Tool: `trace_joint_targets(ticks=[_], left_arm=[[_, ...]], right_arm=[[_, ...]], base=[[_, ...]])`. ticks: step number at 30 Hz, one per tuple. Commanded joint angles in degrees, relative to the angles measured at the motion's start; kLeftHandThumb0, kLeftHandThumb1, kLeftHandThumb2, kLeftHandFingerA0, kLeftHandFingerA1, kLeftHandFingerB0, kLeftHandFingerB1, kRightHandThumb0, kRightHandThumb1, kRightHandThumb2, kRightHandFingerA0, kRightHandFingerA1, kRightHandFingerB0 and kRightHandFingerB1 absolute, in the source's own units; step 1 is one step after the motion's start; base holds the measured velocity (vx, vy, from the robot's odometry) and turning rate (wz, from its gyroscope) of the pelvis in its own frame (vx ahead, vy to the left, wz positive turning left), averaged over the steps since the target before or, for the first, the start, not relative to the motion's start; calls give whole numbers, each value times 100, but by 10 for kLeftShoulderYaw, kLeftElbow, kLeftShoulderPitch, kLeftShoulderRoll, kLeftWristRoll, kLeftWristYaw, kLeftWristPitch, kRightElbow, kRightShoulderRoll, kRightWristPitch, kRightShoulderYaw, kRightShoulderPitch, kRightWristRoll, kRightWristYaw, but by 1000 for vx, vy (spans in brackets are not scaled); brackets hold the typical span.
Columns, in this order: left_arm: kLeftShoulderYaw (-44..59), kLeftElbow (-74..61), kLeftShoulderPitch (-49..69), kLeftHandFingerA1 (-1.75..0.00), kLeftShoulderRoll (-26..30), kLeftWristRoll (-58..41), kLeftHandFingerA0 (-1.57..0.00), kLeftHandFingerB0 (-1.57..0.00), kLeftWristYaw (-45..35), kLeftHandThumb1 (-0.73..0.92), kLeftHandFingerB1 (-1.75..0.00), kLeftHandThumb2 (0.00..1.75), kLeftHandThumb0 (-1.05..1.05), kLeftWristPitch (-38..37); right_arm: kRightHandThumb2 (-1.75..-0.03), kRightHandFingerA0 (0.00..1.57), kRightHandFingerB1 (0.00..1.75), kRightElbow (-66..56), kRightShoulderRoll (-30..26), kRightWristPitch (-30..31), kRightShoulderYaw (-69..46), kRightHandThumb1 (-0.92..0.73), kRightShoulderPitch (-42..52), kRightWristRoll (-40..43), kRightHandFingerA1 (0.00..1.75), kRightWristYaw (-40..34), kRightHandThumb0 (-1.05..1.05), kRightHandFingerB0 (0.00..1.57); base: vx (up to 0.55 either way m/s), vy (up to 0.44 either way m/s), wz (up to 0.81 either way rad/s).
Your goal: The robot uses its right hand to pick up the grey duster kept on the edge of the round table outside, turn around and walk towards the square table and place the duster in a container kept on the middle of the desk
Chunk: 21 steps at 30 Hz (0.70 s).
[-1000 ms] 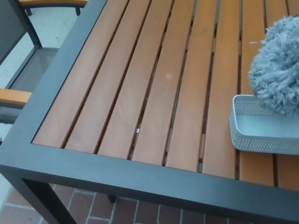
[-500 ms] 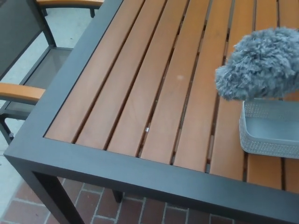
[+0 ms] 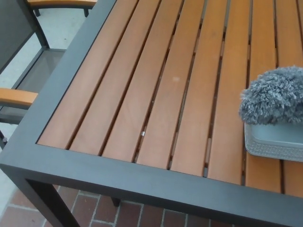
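Observation:
The grey fluffy duster [image 3: 274, 97] is at the right edge of the head view, its head resting low over the light grey perforated container [image 3: 270, 144]. The container stands on the wooden slats of the square table [image 3: 156, 94] with its dark frame. The duster's handle runs out of the picture. Neither of my hands shows in the view.
A chair [image 3: 19, 71] with a mesh seat and orange wooden armrests stands close to the table's left side. Another orange armrest [image 3: 59, 3] shows at the top left. Red brick paving lies below the table's near edge.
The duster head has dropped lower and moved right, now low over the container's rim. The view has also shifted slightly.

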Motion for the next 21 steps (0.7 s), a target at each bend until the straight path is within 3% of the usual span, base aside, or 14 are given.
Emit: trace_joint_targets(ticks=[1, 4, 5, 10, 12, 13, 14, 15, 18, 19, 20, 21], left_arm=[[-5, 15, 5, -73, -2, -5, -119, -102, 20, 36, -73, 63, -67, -33], [-11, 22, -2, -73, -7, 1, -119, -102, 27, 33, -72, 66, -63, -31], [-9, 23, -4, -73, -9, -3, -117, -100, 21, 30, -72, 66, -58, -27], [-11, 28, -7, -73, -10, -7, -117, -100, 20, 30, -72, 66, -58, -27], [-12, 27, -7, -72, -12, -7, -119, -101, 22, 30, -72, 68, -58, -33], [-13, 26, -7, -73, -12, -6, -118, -101, 24, 30, -73, 69, -58, -35], [-14, 26, -7, -73, -12, -6, -118, -101, 24, 30, -73, 69, -58, -35], [-15, 28, -4, -72, -9, -4, -120, -101, 27, 29, -73, 68, -56, -37], [-16, 29, -3, -72, -8, -4, -120, -101, 28, 29, -73, 68, -56, -38], [-19, 34, -9, -72, -12, -3, -118, -101, 25, 29, -73, 70, -57, -33], [-20, 35, -11, -72, -13, -3, -118, -101, 24, 29, -73, 70, -57, -32], [-20, 36, -11, -72, -14, -3, -118, -101, 25, 29, -73, 70, -57, -31]], right_arm=[[-67, 79, 102, -65, -43, 29, -8, -78, 30, -19, 167, -5, -38, 78], [-64, 78, 113, -124, -78, 30, -25, -74, 42, -34, 170, -42, -40, 76], [-64, 82, 128, -150, -86, 35, -37, -75, 47, -32, 175, -39, -40, 69], [-64, 82, 128, -175, -90, 40, -49, -75, 59, -34, 175, -30, -40, 69], [-61, 81, 126, -190, -108, 23, -47, -67, 71, -44, 175, -35, -43, 75], [-63, 77, 107, -191, -112, 19, -44, -70, 73, -44, 170, -19, -43, 80], [-63, 77, 107, -192, -113, 19, -44, -70, 74, -44, 170, -15, -43, 80], [-64, 79, 93, -190, -116, 17, -39, -67, 93, -43, 165, -12, -44, 84], [-64, 79, 93, -192, -117, 16, -39, -67, 103, -44, 165, -11, -44, 84], [-98, 110, 107, -189, -119, 15, -31, -57, 117, -60, 132, -45, -43, 78], [-98, 110, 107, -189, -119, 14, -29, -57, 122, -64, 132, -54, -43, 78], [-63, 85, 134, -188, -118, 13, -28, -73, 122, -68, 174, -59, -48, 76]], base=[[0, 0, 0], [0, 0, 0], [0, 0, 0], [0, 0, 0], [0, 0, 0], [0, 0, 0], [0, 0, 0], [0, 0, 0], [0, 0, 0], [0, 0, 0], [0, 0, 0], [0, 0, 0]])
